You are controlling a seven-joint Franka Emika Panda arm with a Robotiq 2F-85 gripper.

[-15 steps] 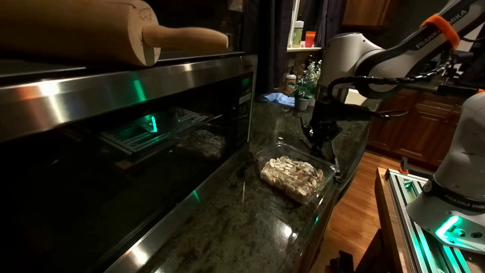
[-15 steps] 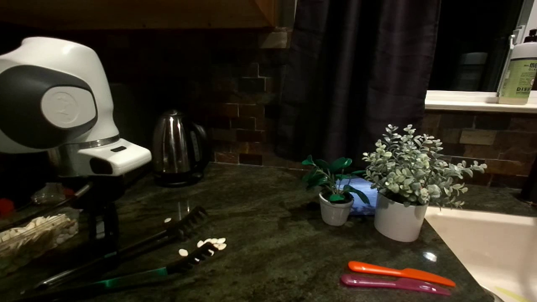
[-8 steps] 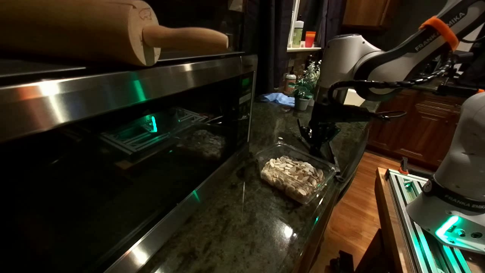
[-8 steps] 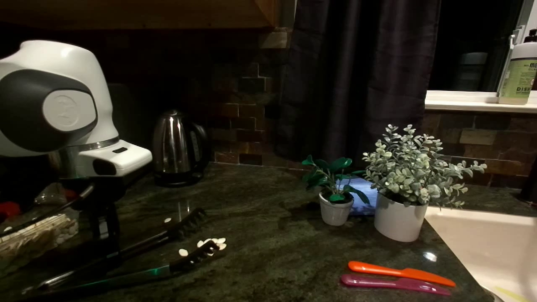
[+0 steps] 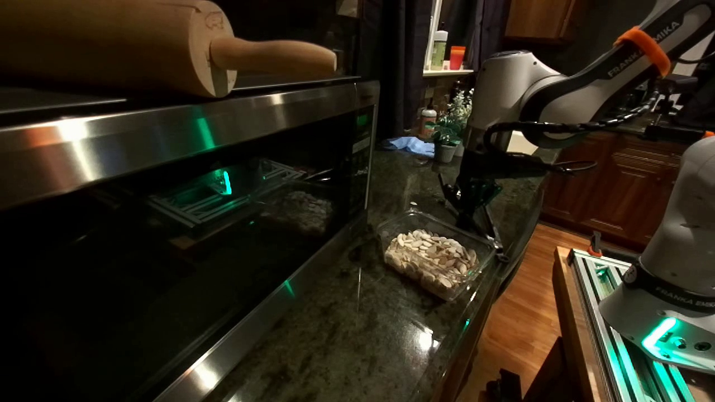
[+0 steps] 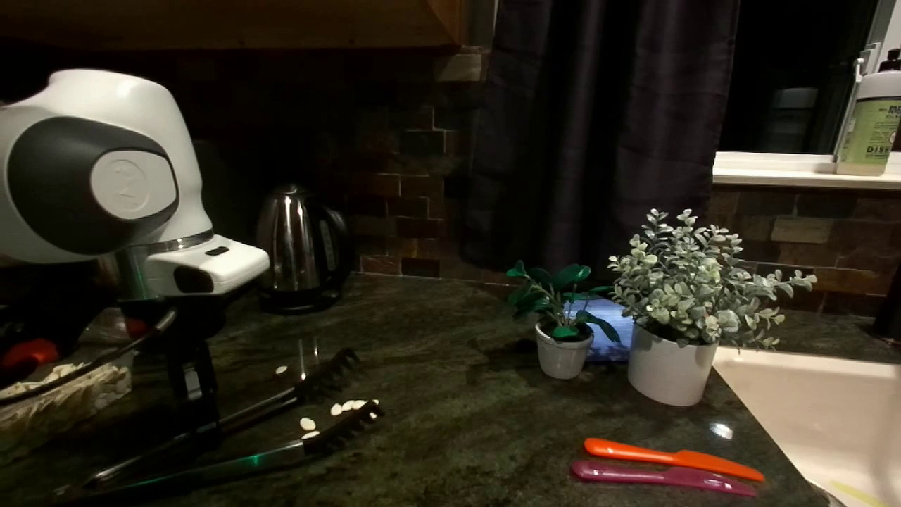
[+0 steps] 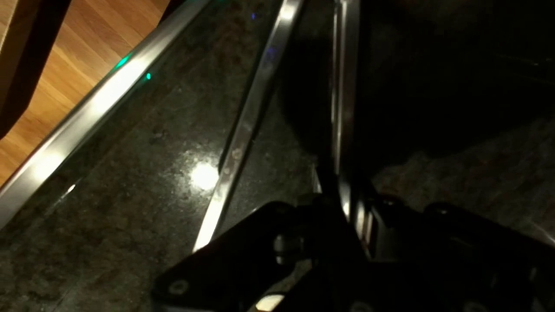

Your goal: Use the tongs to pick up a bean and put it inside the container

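Tongs arm (image 6: pixel 264 406) between fingers (image 6: pixel 200 412); beans (image 6: pixel 347 406) near

V. dim, w/ glare on countertop (image 5: pixel 363 329), green lt on arm base (image 5: pixel 665 321); wrist view blurry.

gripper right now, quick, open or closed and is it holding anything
Gripper: closed, holding one arm of the metal tongs; the tongs' other arm is outside its grip.
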